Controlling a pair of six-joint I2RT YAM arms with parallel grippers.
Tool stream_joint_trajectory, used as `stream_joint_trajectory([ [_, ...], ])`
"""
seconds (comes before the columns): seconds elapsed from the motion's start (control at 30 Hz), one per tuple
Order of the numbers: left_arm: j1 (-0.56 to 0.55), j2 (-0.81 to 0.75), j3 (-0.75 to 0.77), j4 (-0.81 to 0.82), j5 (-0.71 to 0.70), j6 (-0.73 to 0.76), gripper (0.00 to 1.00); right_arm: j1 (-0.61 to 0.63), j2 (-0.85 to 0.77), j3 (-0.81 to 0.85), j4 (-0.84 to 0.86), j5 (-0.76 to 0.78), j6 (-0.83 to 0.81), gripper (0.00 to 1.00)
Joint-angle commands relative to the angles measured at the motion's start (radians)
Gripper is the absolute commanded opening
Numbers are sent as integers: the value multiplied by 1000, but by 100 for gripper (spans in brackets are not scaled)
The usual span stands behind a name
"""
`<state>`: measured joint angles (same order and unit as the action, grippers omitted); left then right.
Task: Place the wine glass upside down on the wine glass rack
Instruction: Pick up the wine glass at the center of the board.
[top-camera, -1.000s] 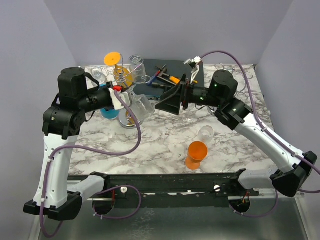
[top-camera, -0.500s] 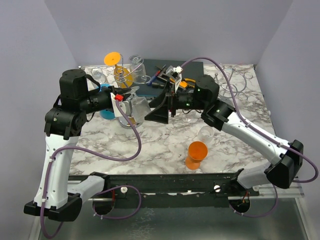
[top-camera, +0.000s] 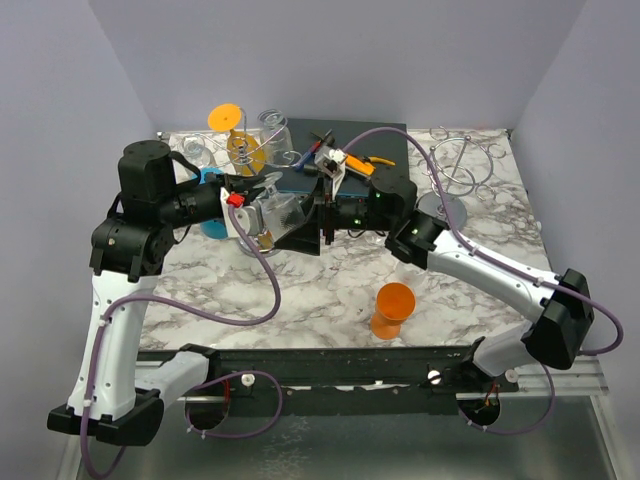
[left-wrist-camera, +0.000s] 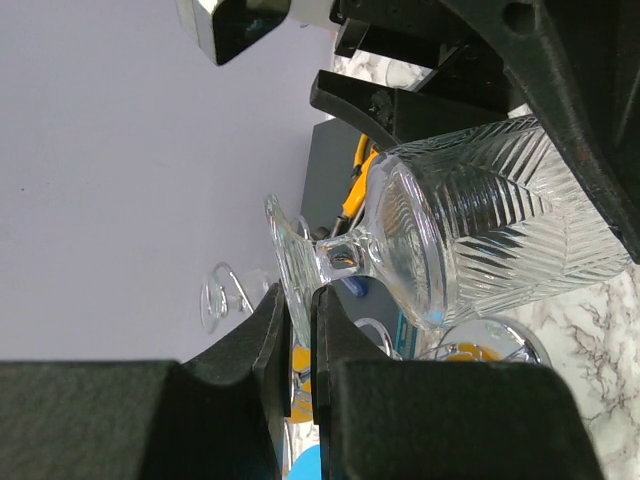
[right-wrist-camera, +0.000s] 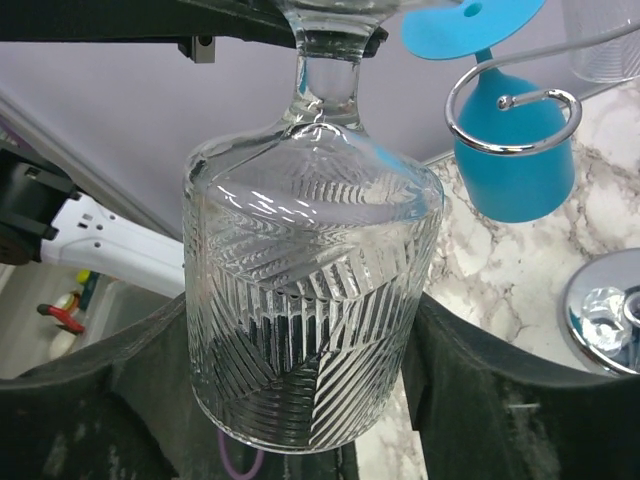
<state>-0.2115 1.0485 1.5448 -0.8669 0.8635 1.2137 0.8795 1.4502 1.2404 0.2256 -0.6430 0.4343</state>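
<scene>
A marble table (top-camera: 330, 290) is occupied at the back by one dark tray (top-camera: 385, 135), which is flanked by two wire racks. On the left rack (top-camera: 268, 125), one orange glass (top-camera: 244, 152) and one blue glass (right-wrist-camera: 510, 160) are hung foot-up. The right rack's base is partly screened by the right arm. A second orange glass (top-camera: 392, 310) is stood near the front. The clear wine glass (left-wrist-camera: 470, 230) is held in the air upside down, just before the left rack. Its foot is pinched by the left gripper (left-wrist-camera: 298, 300). Its bowl is flanked by the spread right gripper (top-camera: 290, 228); pressure cannot be told.
</scene>
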Motion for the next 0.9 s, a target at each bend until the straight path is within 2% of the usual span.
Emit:
stream_joint_trajectory([
  [0.0,0,-41,-32,42,67,18,0,6,10,7,77,28,7,63],
  [0.1,-1,-44,-31,42,69,7,0,6,4,-4,88,49,7,52],
  [0.17,0,-44,-30,42,67,1,4,6,-3,-15,93,77,9,39],
  [0.2,0,-45,-27,44,65,-9,11,5,-6,-23,101,90,8,33],
  [0.23,0,-44,-26,47,62,-24,27,6,-10,-36,116,103,7,29],
  [0.3,0,-44,-19,55,50,-73,67,5,-20,-68,146,133,4,28],
  [0.37,0,-45,-13,56,28,-115,78,5,-29,-94,159,169,-5,28],
  [0.43,-1,-52,-8,56,-5,-150,84,5,-38,-111,156,203,-21,27],
  [0.63,0,-77,24,45,-73,-281,91,4,-34,-131,156,247,-51,26],
  [0.87,0,-67,72,-9,-139,-338,92,4,7,-121,203,260,-71,25],
])
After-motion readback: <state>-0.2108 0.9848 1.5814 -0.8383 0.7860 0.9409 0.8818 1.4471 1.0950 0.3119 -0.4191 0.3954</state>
